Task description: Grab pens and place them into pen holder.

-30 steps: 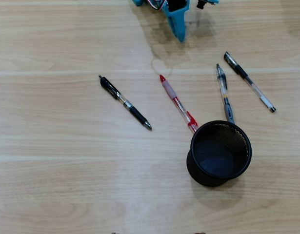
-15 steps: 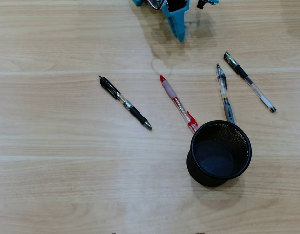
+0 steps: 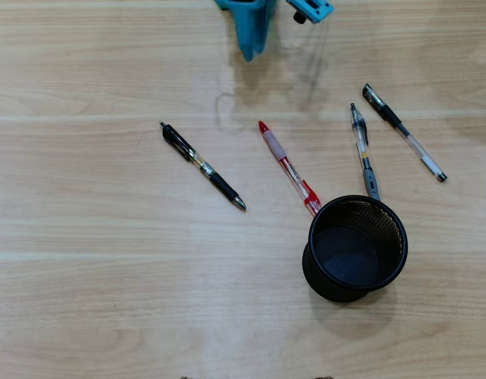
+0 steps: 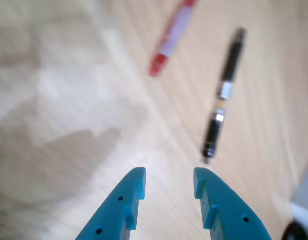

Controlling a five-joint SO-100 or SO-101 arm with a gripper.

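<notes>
Overhead view: all four pens lie flat on the wooden table point(image 3: 92, 300), spread in a loose row. Black pen point(image 3: 202, 165) furthest left, well apart from the rest. Red pen point(image 3: 288, 166) in the middle, its lower end just beside the rim of the pen holder point(image 3: 355, 249). Grey-ended clear pen point(image 3: 364, 151) runs nearly straight down, its lower end meeting the holder's rim. Black-capped clear pen point(image 3: 403, 132) furthest right, slanted. Holder stands upright, open mouth up, nothing seen inside.

Only a blue part of the arm shows at the top edge of this view; the fingertips cannot be judged from it.

Wrist view (blurred) gives what the overhead lacks: the gripper point(image 4: 169, 181) from close up, two blue fingers point(image 4: 128, 200) entering from the bottom edge, parted by a moderate gap with bare wood between them. They hold nothing and touch nothing. The black pen point(image 4: 222, 95) lies ahead and to the right of the tips, the red pen point(image 4: 171, 37) further off at the top. A dark edge shows at the lower right corner; cannot tell what it is.

Surface: pale wood-grain planks with faint seams, arm shadow falling near the top. No room beyond the table visible.
</notes>
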